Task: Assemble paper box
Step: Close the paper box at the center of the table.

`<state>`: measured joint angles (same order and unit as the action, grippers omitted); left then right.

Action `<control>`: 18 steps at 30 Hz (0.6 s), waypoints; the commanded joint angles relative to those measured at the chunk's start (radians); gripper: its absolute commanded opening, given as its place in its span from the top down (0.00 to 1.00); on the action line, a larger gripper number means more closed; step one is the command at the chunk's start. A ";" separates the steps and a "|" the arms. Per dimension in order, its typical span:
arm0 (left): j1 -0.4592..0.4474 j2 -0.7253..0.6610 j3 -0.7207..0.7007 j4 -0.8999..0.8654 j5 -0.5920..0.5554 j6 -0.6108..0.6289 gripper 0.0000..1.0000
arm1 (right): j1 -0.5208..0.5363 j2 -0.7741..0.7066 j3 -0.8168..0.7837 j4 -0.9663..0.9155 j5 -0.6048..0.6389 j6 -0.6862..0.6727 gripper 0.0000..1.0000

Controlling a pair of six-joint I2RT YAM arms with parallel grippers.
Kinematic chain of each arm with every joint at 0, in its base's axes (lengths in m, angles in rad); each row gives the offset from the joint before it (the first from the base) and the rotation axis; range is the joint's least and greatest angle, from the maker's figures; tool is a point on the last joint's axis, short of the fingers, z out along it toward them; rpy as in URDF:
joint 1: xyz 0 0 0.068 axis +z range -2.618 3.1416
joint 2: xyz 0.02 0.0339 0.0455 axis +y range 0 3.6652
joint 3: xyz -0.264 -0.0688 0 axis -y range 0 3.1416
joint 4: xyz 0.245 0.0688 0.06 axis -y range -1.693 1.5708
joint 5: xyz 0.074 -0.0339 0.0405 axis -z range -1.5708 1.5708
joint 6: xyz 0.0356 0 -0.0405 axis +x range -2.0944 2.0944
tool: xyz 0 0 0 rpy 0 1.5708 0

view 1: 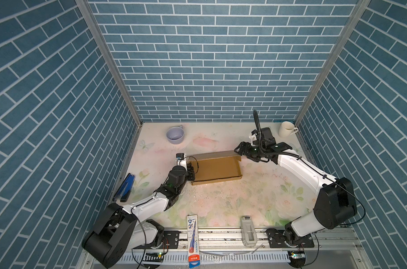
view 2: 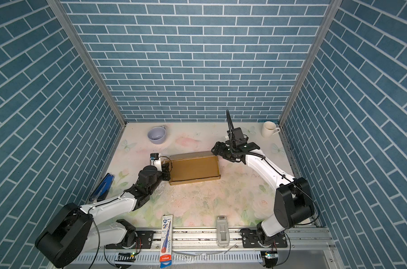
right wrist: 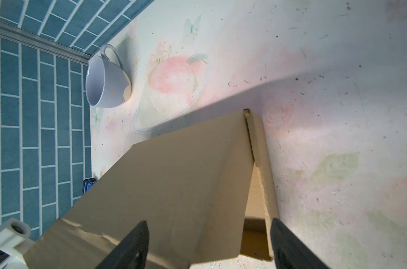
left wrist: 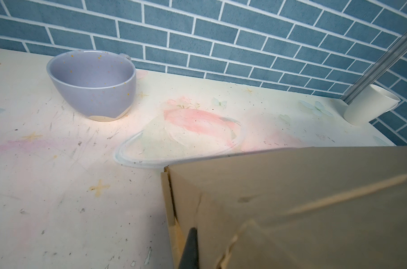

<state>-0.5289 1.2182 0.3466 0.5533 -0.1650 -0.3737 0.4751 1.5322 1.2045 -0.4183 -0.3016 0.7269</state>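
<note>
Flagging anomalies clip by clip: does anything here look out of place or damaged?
Yes: the long blue-and-red pen blister pack lies half off the floral table, across the metal front rail, as does a grey plastic holder.

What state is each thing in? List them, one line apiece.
paper box, partly assembled, walls up, top open
left gripper, shut on the paper box's end wall
right gripper, open, at the paper box's far corner
lavender cup, upright, empty
white mug, upright
</note>
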 commanded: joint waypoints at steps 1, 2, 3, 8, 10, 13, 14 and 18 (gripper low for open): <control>-0.022 0.041 -0.023 -0.131 0.037 -0.019 0.91 | -0.004 0.021 -0.052 0.046 -0.025 0.015 0.19; -0.026 0.046 -0.021 -0.131 0.038 -0.021 0.91 | -0.006 0.025 -0.059 0.057 -0.029 0.019 0.20; -0.029 0.047 -0.021 -0.131 0.037 -0.021 0.90 | -0.006 0.028 -0.065 0.066 -0.032 0.021 0.20; -0.042 0.045 -0.027 -0.137 0.032 -0.027 0.86 | -0.009 0.040 -0.107 0.115 -0.039 0.043 0.22; -0.044 0.040 -0.030 -0.144 0.033 -0.027 0.83 | -0.009 0.044 -0.117 0.130 -0.037 0.046 0.22; -0.047 0.029 -0.029 -0.162 0.036 -0.028 0.79 | -0.009 0.057 -0.129 0.138 -0.032 0.043 0.23; -0.047 0.023 -0.026 -0.173 0.037 -0.027 0.77 | -0.009 0.060 -0.131 0.135 -0.025 0.038 0.23; -0.046 0.009 -0.022 -0.200 0.038 -0.030 0.73 | -0.009 0.063 -0.143 0.117 0.004 0.009 0.24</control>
<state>-0.5701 1.2465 0.3264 0.3943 -0.1329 -0.4015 0.4702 1.5860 1.0950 -0.3054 -0.3206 0.7361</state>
